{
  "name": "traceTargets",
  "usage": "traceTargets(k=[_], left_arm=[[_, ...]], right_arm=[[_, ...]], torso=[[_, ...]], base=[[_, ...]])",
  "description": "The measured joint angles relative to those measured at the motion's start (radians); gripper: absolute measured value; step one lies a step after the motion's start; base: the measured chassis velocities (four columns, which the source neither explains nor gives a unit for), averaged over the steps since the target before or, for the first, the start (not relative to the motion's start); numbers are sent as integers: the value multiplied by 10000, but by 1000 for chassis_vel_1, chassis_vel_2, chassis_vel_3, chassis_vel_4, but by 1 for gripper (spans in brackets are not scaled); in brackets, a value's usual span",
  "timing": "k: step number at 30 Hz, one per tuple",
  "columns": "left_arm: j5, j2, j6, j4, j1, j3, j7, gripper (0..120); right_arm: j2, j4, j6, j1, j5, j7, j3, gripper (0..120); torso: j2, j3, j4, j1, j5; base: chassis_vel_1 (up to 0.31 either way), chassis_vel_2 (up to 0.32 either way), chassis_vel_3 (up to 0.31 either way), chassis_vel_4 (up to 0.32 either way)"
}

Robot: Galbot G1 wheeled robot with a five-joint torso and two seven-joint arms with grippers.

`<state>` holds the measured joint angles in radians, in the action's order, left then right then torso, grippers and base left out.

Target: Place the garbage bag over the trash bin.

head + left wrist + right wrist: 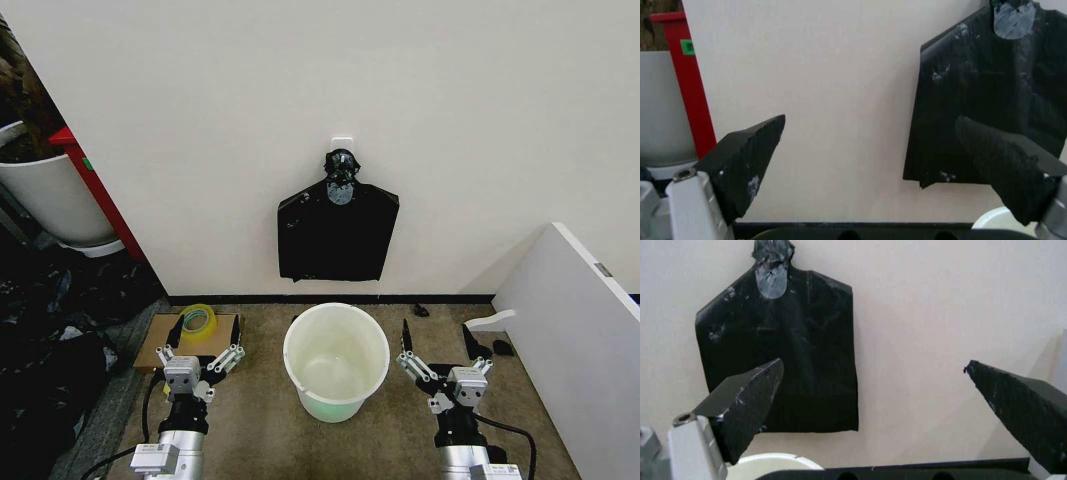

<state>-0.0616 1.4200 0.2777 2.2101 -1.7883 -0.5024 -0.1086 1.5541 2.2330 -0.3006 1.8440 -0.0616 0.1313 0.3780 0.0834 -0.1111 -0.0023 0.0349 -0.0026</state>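
Left pincer (200,358): fingers spread wide, nothing between them, nothing touched. It hangs low at the robot's left, over the floor, just in front of a flat cardboard piece (165,335) that carries a roll of yellow tape (198,321). In the left wrist view both dark fingertips (750,155) stand far apart, the left one against the bare wall, the right one in front of the black bags.

Right pincer (445,362): likewise released, fingers splayed, empty, touching nothing. It hangs low at the robot's right, beside a white panel (580,330).

Trash bin (336,360): round cream-white bucket, upright on the brown floor, between the two pincers and apart from both. Rim bare, inside empty, no bag on it. Its rim shows at the edge of each wrist view (997,220) (773,466).

Garbage bag: no loose crinkled one seen. A flat bundle of black bags (336,232) hangs on the wall from a white hook (342,143), gathered at the top, directly behind and above the bin, well apart from both pincers. Same bundle in the wrist views (987,100) (783,355).

Far left: large white plant pot (50,195), red object (95,185) beside it.
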Motion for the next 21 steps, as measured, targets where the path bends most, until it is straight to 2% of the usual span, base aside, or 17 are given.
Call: traceTargets(k=[8,14,16,20,21], left_arm=[[-168,-42,101,-146,14,-65,-7,100],[-402,-216,109,-368,261,31,54,100],[-417,-249,96,-394,292,58,58,100],[-502,-362,48,-514,339,69,74,100],[-502,-362,48,-514,339,69,74,100]], right_arm=[[-348,-611,575,-1016,1140,-298,-181,100],[-794,-1228,898,-2588,3052,-1234,-151,100],[-860,-1249,961,-2739,3259,-1326,-151,100],[-1482,-1597,1729,-3941,5133,-1884,-471,100],[-1482,-1597,1729,-3941,5133,-1884,-471,100]], torso=[[0,0,1,0,0],[-1,-1,1,0,1],[0,-1,1,1,1],[0,-1,0,1,0],[0,-1,0,1,0]], base=[[0,0,0,0],[0,0,0,0],[0,0,0,0],[0,0,0,0],[0,0,0,0]])
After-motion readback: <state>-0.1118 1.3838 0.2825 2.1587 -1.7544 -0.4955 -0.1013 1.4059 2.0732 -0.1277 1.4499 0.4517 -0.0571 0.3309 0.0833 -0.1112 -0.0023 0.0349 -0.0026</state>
